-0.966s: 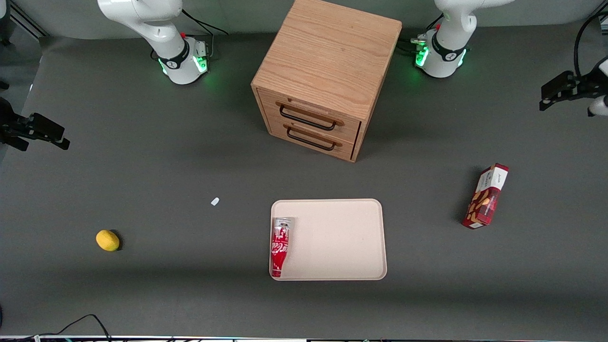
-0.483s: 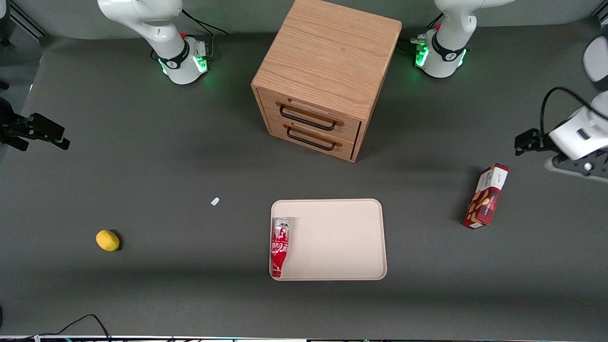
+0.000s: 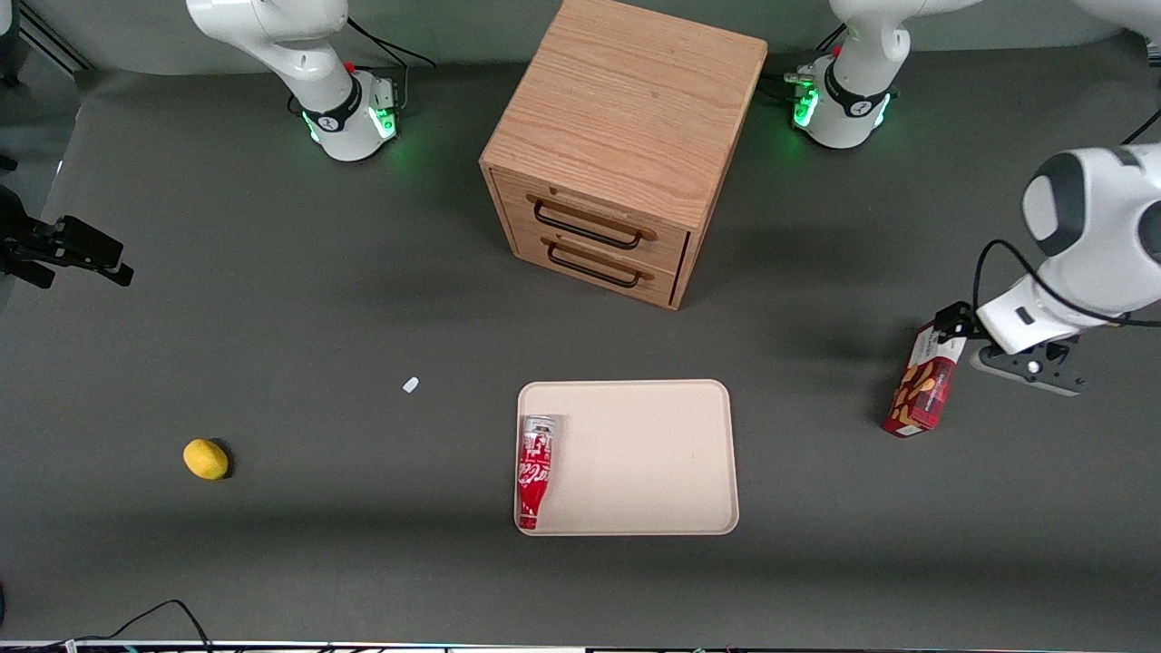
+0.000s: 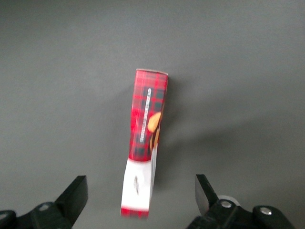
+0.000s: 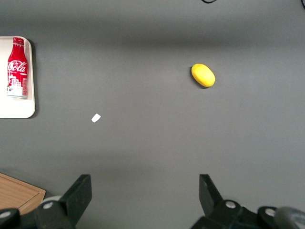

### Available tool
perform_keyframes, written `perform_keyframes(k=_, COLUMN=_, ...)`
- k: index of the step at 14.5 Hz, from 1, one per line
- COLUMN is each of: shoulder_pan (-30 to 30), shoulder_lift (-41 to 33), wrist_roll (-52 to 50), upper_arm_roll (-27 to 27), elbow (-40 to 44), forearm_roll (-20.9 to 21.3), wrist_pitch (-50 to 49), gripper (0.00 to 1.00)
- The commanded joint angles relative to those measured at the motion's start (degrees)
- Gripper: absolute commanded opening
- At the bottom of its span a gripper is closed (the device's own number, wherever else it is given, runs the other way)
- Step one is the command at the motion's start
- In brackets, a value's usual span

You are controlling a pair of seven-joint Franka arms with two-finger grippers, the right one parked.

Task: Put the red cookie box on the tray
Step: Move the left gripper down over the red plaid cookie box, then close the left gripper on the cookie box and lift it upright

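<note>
Red cookie box (image 3: 927, 381) lying on the dark tabletop (image 3: 272, 317) toward the working arm's end, well apart from the tray (image 3: 653, 453). Tool (image 4: 140, 198) hovering above the box's white end, fingers (image 4: 76, 193) spread wide on either side of it, touching nothing. Box running lengthwise away from the wrist camera, white panel nearest the tool. Left arm bent low over the tabletop, its white wrist housing (image 3: 1034, 317) just beside the box's upper end in the front view. Black finger showing past that housing in the front view; box's white end partly covered by it there. Red cola bottle (image 3: 535, 470) lying on the tray along one edge.
</note>
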Motion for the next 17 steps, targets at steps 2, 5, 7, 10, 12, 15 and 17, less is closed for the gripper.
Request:
perform_keyframes(k=2, shoulder_pan=0.4, shoulder_lift=4.2, wrist_roll=2.4, upper_arm_roll=-0.2, elbow=-4.3, forearm_roll=0.8, wrist_pitch=10.7, gripper=1.00)
perform_keyframes(k=5, shoulder_pan=0.9, shoulder_lift=8.2, wrist_roll=4.9, upper_arm_roll=-0.1, elbow=-4.5, forearm_roll=1.0, wrist_pitch=15.9, gripper=1.00)
perform_keyframes(k=7, shoulder_pan=0.9, shoulder_lift=9.5, wrist_roll=4.9, upper_arm_roll=0.5, elbow=-4.5, forearm_roll=1.0, wrist_pitch=17.2, gripper=1.00)
perform_keyframes(k=10, shoulder_pan=0.9, shoulder_lift=10.9, wrist_roll=4.4, upper_arm_roll=0.5, elbow=-4.4, forearm_roll=0.3, wrist_pitch=17.7, gripper=0.98)
perform_keyframes(k=12, shoulder_pan=0.8, shoulder_lift=11.0, wrist_roll=4.4, upper_arm_roll=0.6, elbow=-4.4, forearm_roll=0.3, wrist_pitch=18.0, gripper=0.69)
perform_keyframes(k=15, shoulder_pan=0.6, shoulder_lift=11.2, wrist_roll=4.3, upper_arm_roll=1.0, elbow=-4.4, forearm_roll=0.3, wrist_pitch=17.9, gripper=0.00)
perform_keyframes(k=17, shoulder_pan=0.6, shoulder_lift=11.2, wrist_roll=4.0, upper_arm_roll=1.0, elbow=-4.2, forearm_roll=0.3, wrist_pitch=17.3, gripper=0.00)
